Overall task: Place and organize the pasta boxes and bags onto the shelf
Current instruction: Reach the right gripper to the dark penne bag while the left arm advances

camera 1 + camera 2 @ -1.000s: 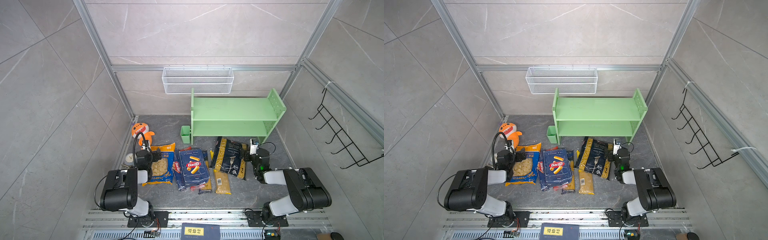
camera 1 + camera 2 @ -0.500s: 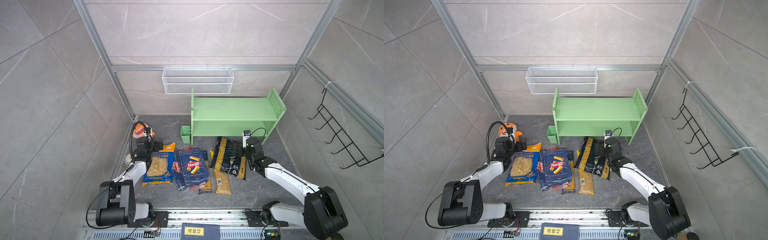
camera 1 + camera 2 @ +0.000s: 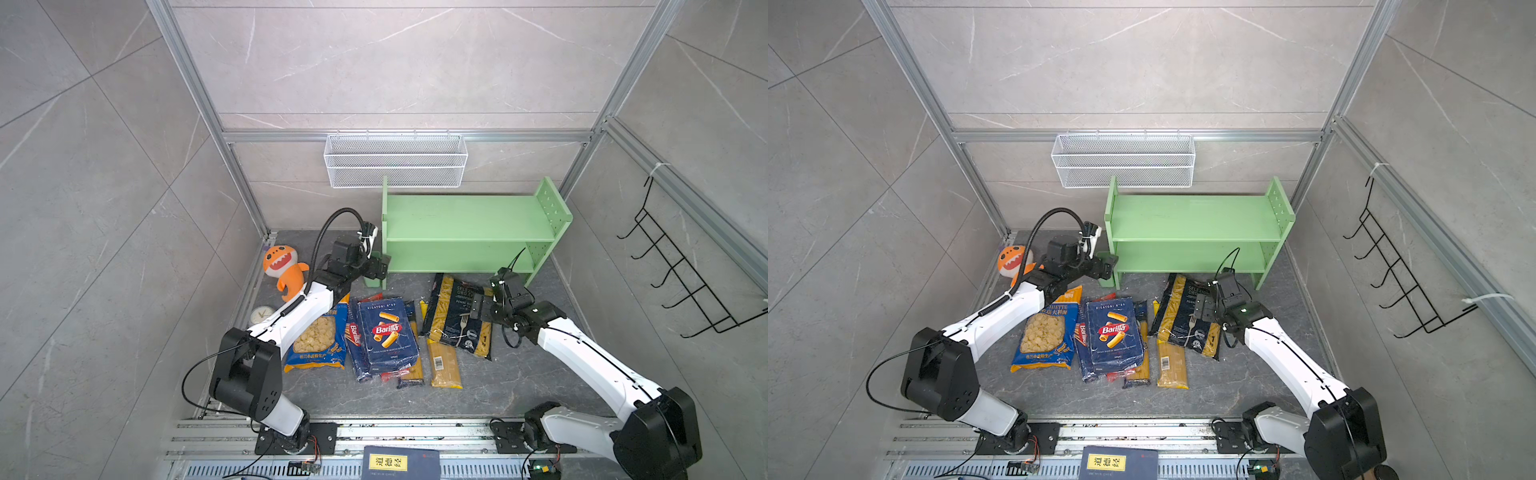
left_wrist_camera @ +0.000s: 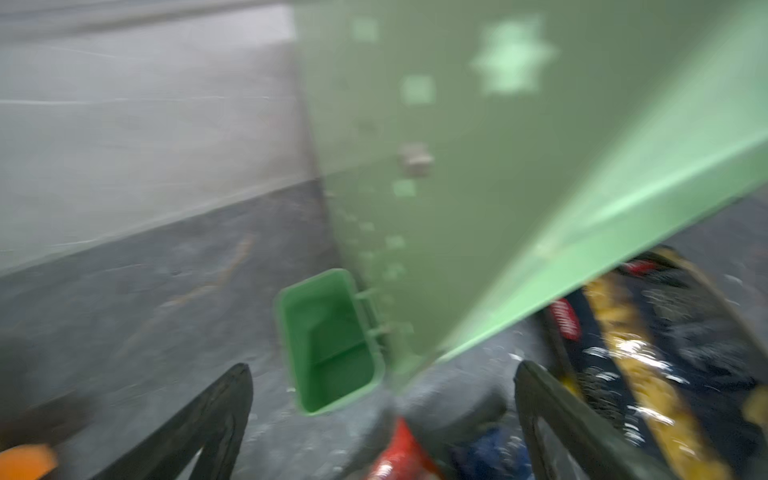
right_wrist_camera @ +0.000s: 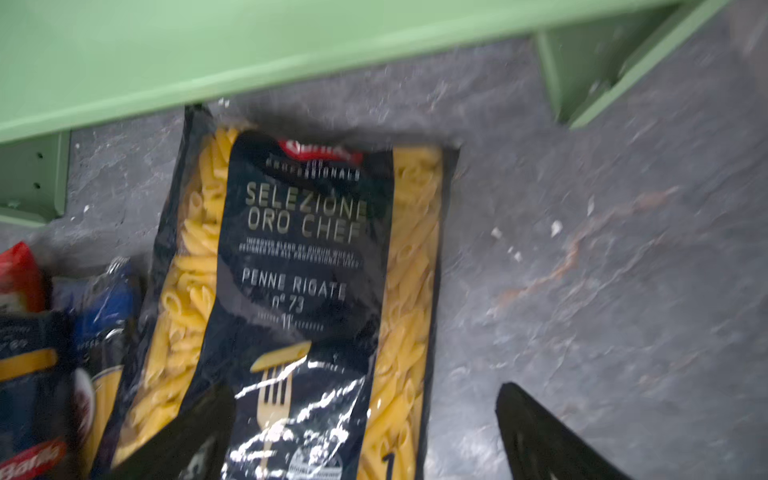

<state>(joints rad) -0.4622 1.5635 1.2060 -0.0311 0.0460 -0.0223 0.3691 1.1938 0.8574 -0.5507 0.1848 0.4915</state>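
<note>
The mint-green shelf [image 3: 469,224] [image 3: 1192,222] stands empty at the back. On the floor before it lie the orecchiette bag [image 3: 318,340], the rigatoni box [image 3: 386,332] on top of long spaghetti packs [image 3: 444,365], and the penne bag [image 3: 455,320] [image 5: 307,249]. My left gripper [image 3: 380,266] [image 4: 384,368] hangs open beside the small green cup [image 4: 328,332] at the shelf's left end, holding nothing. My right gripper [image 3: 478,307] [image 5: 365,390] is open above the penne bag's right half, one finger over the bag and one over bare floor.
An orange plush toy [image 3: 284,268] and a small clock [image 3: 261,316] lie at the left wall. A white wire basket [image 3: 395,160] hangs above the shelf, and a black hook rack [image 3: 673,266] on the right wall. A dark blue book [image 3: 401,463] lies on the front rail.
Both arms have stretched forward from their folded pose. The left gripper moved to the shelf's left end, the right one over the penne bag. Both stayed open.
</note>
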